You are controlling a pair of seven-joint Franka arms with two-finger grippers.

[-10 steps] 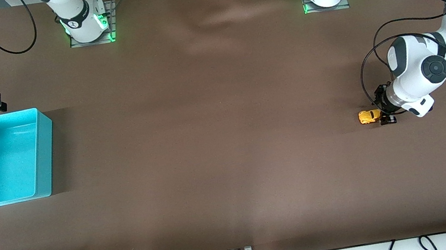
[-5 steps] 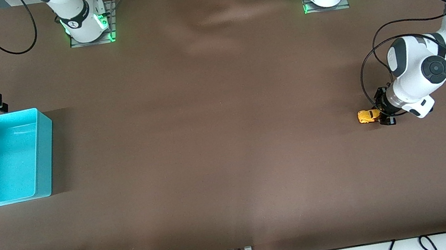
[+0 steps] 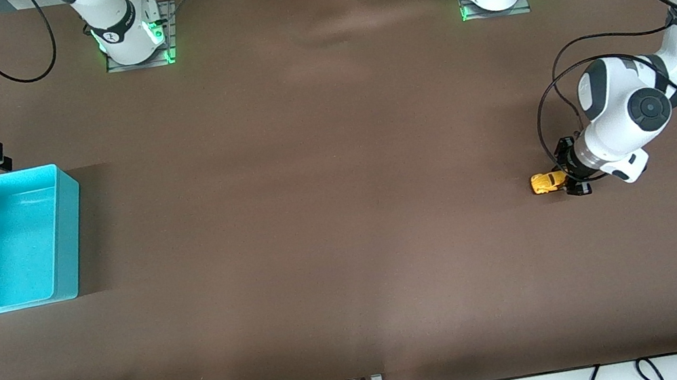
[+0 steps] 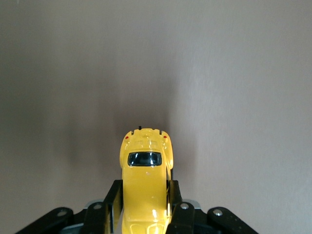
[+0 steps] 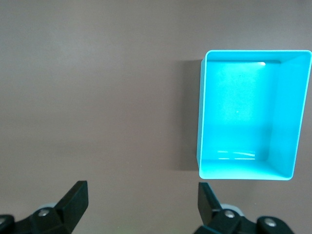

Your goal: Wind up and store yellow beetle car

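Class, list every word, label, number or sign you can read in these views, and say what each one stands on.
No text can be read anywhere.
Yellow beetle car, clamped in the left end effector: no lettering visible.
Turquoise bin: plain, no label.
Round dark marks on the arm bases: too small to read.
Right end effector, open near the bin: unmarked.

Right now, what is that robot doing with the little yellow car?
The left gripper is shut on the yellow beetle car, down at the table near the left arm's end. The turquoise bin sits empty at the right arm's end, with nothing stored yet. The right gripper waits open, up beside the bin.
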